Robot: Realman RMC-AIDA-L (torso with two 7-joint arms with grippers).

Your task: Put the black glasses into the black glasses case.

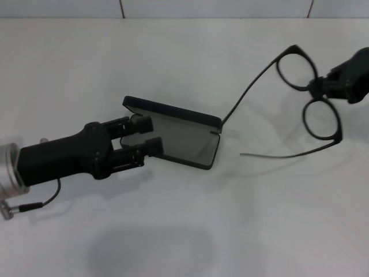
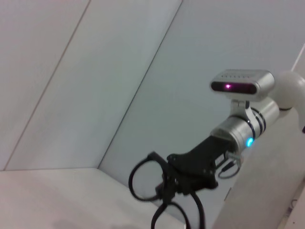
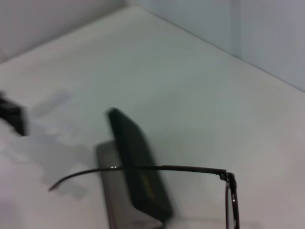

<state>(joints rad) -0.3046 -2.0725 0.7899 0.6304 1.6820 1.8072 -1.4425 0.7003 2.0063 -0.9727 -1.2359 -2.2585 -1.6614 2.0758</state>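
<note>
White surface (image 1: 190, 231): we hover near the open black glasses case (image 1: 190, 138) with unclenched left gripper (image 1: 149, 135); right gripper (image 1: 323, 85) pinches black glasses (image 1: 311, 104) for insertion.

The black glasses case (image 1: 173, 134) looks matt with smooth grey lining; the black glasses (image 1: 305, 95) have thin glossy plastic; the desk (image 1: 173, 57) is smooth white.

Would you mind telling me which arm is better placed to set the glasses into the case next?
The right one. The right gripper already holds the glasses by the bridge, off to the side of the open case. The left gripper sits at the case's other end, fingers open, carrying nothing.
</note>
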